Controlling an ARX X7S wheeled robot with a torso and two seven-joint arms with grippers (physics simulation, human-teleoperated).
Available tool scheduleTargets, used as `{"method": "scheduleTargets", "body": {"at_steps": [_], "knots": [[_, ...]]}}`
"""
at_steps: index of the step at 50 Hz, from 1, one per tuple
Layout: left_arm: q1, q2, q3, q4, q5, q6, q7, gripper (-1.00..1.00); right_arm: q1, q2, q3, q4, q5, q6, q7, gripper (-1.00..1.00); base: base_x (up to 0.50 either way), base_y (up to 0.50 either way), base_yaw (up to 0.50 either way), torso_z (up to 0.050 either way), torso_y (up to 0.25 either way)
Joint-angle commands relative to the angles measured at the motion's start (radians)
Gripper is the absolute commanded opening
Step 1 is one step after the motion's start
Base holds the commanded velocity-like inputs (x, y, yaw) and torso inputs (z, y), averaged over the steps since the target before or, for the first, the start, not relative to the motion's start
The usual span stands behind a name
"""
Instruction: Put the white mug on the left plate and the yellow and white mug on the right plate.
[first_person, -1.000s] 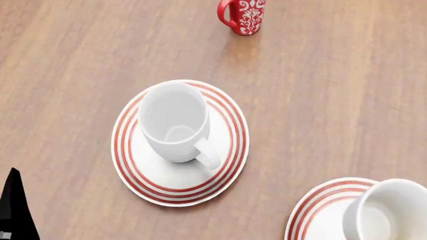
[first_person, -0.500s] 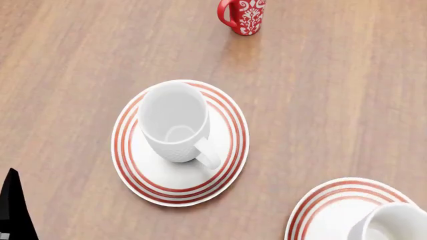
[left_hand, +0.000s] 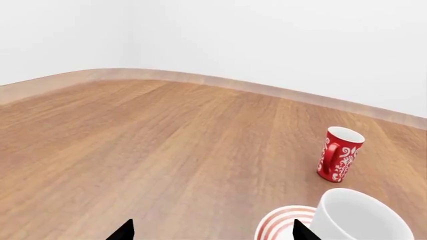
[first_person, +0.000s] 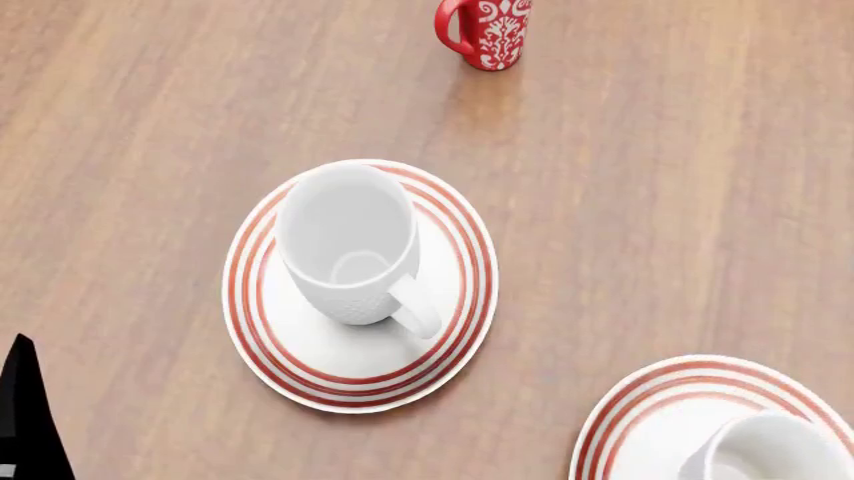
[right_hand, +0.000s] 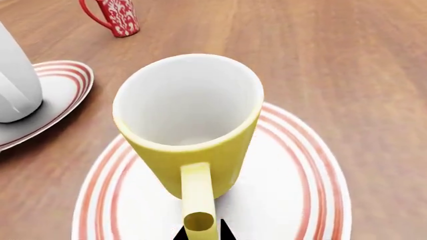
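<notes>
A wooden table (first_person: 667, 200) runs to a pale wall (left_hand: 267, 40). The white mug (first_person: 350, 243) stands upright on the left plate (first_person: 461, 330), a red mug (first_person: 486, 32) well beyond it. The right gripper (right_hand: 200, 234) pinches the handle of the yellow and white mug (right_hand: 190, 125) over the right plate (right_hand: 293, 190); whether it rests there is unclear. The left gripper (left_hand: 210, 231), parted and empty, is beside the left plate.

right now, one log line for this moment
large all-white ceramic mug: on left red-ringed plate | small yellow mug: over right red-ringed plate | right end effector: at handle
</notes>
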Motion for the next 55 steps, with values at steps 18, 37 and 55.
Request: {"method": "scheduleTargets", "body": {"at_steps": [18,37,55], "knots": [[-0.009,-0.001,0.008,-0.007,-0.003,0.001,-0.003,1.00,-0.157,-0.110,0.041,-0.087,-0.021,-0.345,-0.099,1.00,0.00,0.00,0.00,0.000,0.000],[-0.010,-0.005,0.012,-0.004,-0.005,0.001,-0.006,1.00,-0.303,-0.116,0.053,-0.285,0.073,-0.458,-0.111,1.00,0.00,0.00,0.00,0.000,0.000],[-0.006,-0.018,-0.002,-0.005,-0.020,0.014,0.000,1.00,-0.170,0.066,0.095,-0.535,0.165,-0.152,0.159,1.00,0.00,0.00,0.00,0.000,0.000]]}}
